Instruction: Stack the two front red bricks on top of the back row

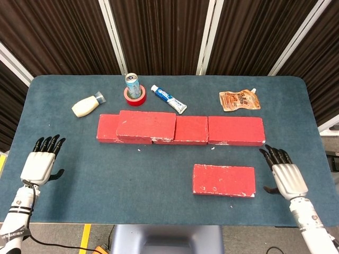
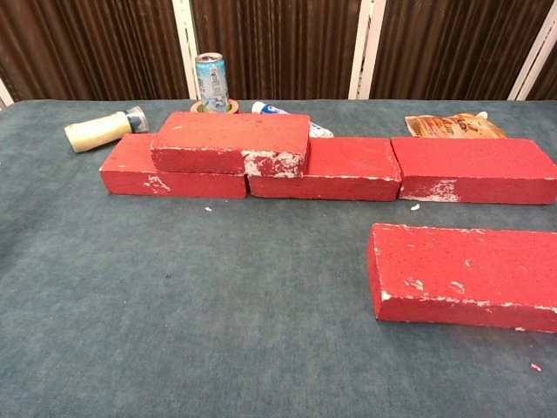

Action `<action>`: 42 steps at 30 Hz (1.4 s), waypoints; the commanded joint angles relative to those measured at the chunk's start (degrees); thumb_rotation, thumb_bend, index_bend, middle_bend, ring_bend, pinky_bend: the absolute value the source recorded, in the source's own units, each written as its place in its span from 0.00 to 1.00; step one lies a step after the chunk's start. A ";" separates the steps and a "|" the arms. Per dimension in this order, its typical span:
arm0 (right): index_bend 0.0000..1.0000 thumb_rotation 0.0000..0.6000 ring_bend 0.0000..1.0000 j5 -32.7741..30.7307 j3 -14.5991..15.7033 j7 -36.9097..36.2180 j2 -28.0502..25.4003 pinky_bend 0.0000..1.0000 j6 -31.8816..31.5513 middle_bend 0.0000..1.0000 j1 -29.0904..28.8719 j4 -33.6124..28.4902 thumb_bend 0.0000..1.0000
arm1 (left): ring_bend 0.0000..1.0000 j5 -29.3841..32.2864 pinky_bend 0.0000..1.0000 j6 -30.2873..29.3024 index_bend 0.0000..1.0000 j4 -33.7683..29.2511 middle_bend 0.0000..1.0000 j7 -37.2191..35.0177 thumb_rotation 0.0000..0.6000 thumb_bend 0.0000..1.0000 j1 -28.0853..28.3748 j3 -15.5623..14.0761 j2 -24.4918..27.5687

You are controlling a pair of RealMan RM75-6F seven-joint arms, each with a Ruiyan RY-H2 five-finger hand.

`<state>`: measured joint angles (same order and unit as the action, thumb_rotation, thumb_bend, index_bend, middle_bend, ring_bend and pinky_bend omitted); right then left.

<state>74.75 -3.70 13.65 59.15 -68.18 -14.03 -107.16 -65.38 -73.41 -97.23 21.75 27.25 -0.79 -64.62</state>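
At the near edge of the table (image 1: 159,206), both hands are hovering palm-down with their fingers apart and holding nothing: the left hand (image 1: 39,163) at the near left corner, the right hand (image 1: 283,173) at the near right. Neither hand is appearing in the chest view. Just left of the right hand, without touching it, one red brick (image 1: 224,180) is lying flat on the table by itself. Farther back, the back row (image 1: 235,130) of red bricks is running left to right across the middle of the table, end to end. A stacked brick (image 1: 146,126) is sitting on top of the row toward its left end, straddling the joint between two bricks. Beyond the row, a cream bottle (image 1: 87,106) is lying on its side at far left. Right of it, a can (image 1: 132,85) is standing upright inside a roll of red tape (image 1: 135,98), with a toothpaste tube (image 1: 169,99) lying alongside. At far right, an orange pouch (image 1: 239,100) is lying flat.
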 commanded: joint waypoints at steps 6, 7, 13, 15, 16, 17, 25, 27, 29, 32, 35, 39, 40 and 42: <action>0.00 1.00 0.00 -22.75 -2.88 15.56 -6.26 0.00 9.22 0.00 -9.74 -14.00 0.00 | 0.00 0.80 0.00 1.28 0.00 -3.11 0.00 2.53 1.00 0.25 0.04 1.55 1.87; 0.00 1.00 0.00 -24.90 -2.95 17.02 -5.85 0.00 8.94 0.00 -10.76 -15.14 0.00 | 0.00 1.01 0.00 1.51 0.00 -3.51 0.00 2.97 1.00 0.25 0.10 1.75 2.02; 0.00 1.00 0.00 -33.21 -2.21 25.40 0.07 0.00 6.14 0.00 -16.10 -16.21 0.00 | 0.00 2.11 0.00 2.51 0.00 -4.69 0.00 3.98 1.00 0.25 0.08 2.66 2.38; 0.00 1.00 0.00 -35.27 -1.85 27.13 1.84 0.00 5.75 0.00 -17.55 -16.14 0.00 | 0.00 2.49 0.00 2.63 0.00 -4.88 0.00 4.36 1.00 0.26 -0.02 2.84 2.41; 0.00 1.00 0.00 -36.60 -1.58 28.12 2.78 0.00 5.57 0.00 -18.44 -16.23 0.00 | 0.00 2.76 0.00 2.68 0.00 -5.04 0.00 4.66 1.00 0.26 -0.04 3.01 2.31; 0.00 1.00 0.00 -37.52 -1.43 28.67 3.36 0.00 5.48 0.00 -19.06 -16.40 0.00 | 0.00 3.03 0.00 2.72 0.00 -5.10 0.00 4.77 1.00 0.26 -0.10 3.13 2.28; 0.00 1.00 0.00 -39.34 1.04 30.31 4.67 0.00 5.03 0.00 -21.77 -18.32 0.00 | 0.00 4.76 0.00 3.57 0.00 -5.18 0.00 5.10 1.00 0.26 -0.30 4.10 2.24; 0.00 1.00 0.00 -38.89 1.60 30.13 4.62 0.00 4.62 0.00 -21.83 -18.26 0.00 | 0.00 4.76 0.00 3.54 0.00 -5.27 0.00 5.07 1.00 0.26 -0.37 4.27 2.20; 0.00 1.00 0.00 -38.88 2.11 29.87 4.78 0.00 4.36 0.00 -22.00 -17.85 0.00 | 0.00 4.80 0.00 3.50 0.00 -5.37 0.00 5.19 1.00 0.26 -0.47 4.39 2.10; 0.00 1.00 0.00 -39.47 2.54 28.97 5.22 0.00 4.72 0.00 -22.37 -16.82 0.00 | 0.00 4.85 0.00 3.72 0.00 -5.37 0.00 5.24 1.00 0.26 -0.57 4.46 1.89; 0.00 1.00 0.00 -39.10 2.89 27.66 5.91 0.00 5.06 0.00 -22.43 -15.63 0.00 | 0.00 5.19 0.00 3.81 0.00 -5.07 0.00 5.39 1.00 0.26 -0.62 4.69 1.68; 0.00 1.00 0.00 -38.53 3.49 26.27 6.94 0.00 5.39 0.00 -22.40 -14.25 0.00 | 0.00 5.14 0.00 3.76 0.00 -4.88 0.00 5.29 1.00 0.26 -0.81 4.89 1.67; 0.00 1.00 0.00 -38.44 3.69 25.95 7.13 0.00 5.54 0.00 -22.43 -13.89 0.00 | 0.00 5.14 0.00 3.73 0.00 -4.84 0.00 5.33 1.00 0.26 -0.87 4.93 1.72; 0.00 1.00 0.00 -38.36 4.00 25.55 7.44 0.00 5.63 0.00 -22.46 -13.36 0.00 | 0.00 5.20 0.00 3.72 0.00 -4.83 0.00 5.31 1.00 0.26 -0.95 5.03 1.78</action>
<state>36.33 0.16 39.31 66.44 -62.63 -36.47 -120.68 -60.18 -69.68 -102.05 27.06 26.31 4.24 -62.85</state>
